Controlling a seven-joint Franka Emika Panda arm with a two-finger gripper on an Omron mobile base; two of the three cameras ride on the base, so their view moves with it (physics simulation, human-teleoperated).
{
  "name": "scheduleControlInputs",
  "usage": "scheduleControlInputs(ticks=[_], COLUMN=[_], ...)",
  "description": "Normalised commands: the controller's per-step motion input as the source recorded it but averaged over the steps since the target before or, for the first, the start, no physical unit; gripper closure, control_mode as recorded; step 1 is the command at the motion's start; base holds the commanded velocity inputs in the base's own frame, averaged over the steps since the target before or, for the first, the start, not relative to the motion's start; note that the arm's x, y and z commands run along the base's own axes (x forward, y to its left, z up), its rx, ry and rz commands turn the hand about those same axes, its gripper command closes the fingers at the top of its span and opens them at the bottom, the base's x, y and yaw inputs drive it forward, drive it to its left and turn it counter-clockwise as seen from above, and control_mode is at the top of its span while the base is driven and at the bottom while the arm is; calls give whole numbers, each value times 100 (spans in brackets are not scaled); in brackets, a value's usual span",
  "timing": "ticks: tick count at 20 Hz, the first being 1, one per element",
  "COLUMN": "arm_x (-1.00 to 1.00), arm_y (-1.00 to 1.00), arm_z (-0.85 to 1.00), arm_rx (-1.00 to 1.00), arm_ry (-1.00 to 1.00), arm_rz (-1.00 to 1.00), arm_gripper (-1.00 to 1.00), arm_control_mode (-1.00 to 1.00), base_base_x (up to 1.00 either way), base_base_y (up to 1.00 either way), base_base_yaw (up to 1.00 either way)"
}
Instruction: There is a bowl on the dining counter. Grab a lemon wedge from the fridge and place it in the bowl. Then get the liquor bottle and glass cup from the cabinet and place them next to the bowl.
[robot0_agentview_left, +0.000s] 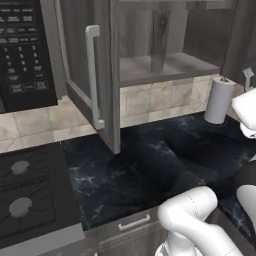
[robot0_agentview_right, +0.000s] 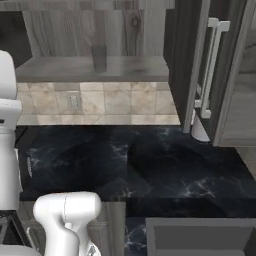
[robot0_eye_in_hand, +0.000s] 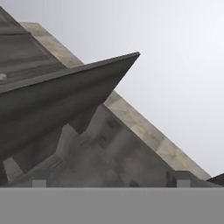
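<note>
The black marbled table (robot0_agentview_left: 150, 170) spans the foreground in both base views, backed by a beige tiled wall (robot0_agentview_left: 160, 97). Above it hangs the cabinet (robot0_agentview_left: 165, 45), dark grey wood grain, with its doors standing open: the left door (robot0_agentview_left: 95, 75) swings out over the table and carries a long silver bar handle (robot0_agentview_left: 92, 75), and the right door (robot0_agentview_right: 192, 65) projects forward in the right base view. A black microwave (robot0_agentview_left: 25, 50) is mounted beside the cabinet on the left, with a black stovetop (robot0_agentview_left: 30, 195) below it. A white paper towel roll (robot0_agentview_left: 219, 100) stands upright on the table against the wall at the right. The glass cup (robot0_agentview_left: 161, 47) stands upright on the cabinet's lower shelf (robot0_agentview_left: 165, 67), set toward the front, see-through and hard to separate from the panel behind it. In the hand view the gripper (robot0_eye_in_hand: 108, 180) points at cabinet woodwork, its two fingertips (robot0_eye_in_hand: 178, 178) set wide apart with nothing between them.
</note>
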Motion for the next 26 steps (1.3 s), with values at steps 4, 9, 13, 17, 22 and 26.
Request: scheduleControlInputs(ticks=[4,9,13,17,22,26], arm_x=[0,0,0,0,0,0], arm_y=[0,0,0,0,0,0], arm_z=[0,0,0,0,0,0], arm_rx=[0,0,0,0,0,0], arm_ry=[0,0,0,0,0,0], arm_rz=[0,0,0,0,0,0], arm_gripper=[-100,-100,-100,-100,-100,-100], arm_control_mode=[100,100,100,100,100,100], base_base_x=[100,100,100,100,100,71], base_base_y=[-36,-27,-27,-27,-29,-9], base_base_yaw=[30,34,34,31,24,10])
